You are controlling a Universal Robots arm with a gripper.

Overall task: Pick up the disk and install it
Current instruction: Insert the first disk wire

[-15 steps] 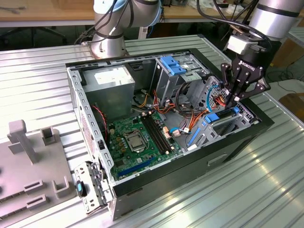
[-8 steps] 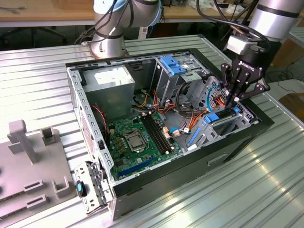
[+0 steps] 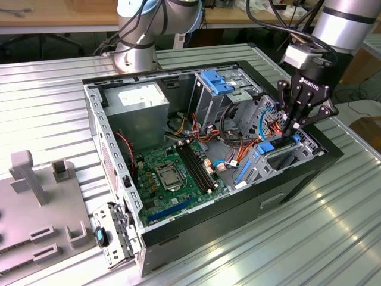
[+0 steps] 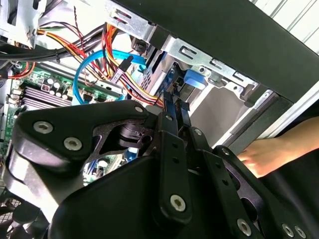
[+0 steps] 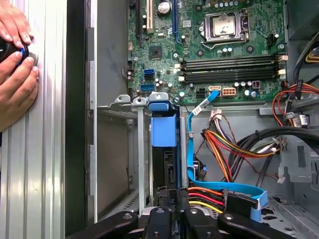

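Here: disk edge-on in drive bay; gripper pinching it.

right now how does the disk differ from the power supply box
The disk is dark with blue rails; the power supply box is pale grey with a white label. The disk looks smaller than the box. The disk sits just below the pincer; the box sits away from it. Both are inside the case.
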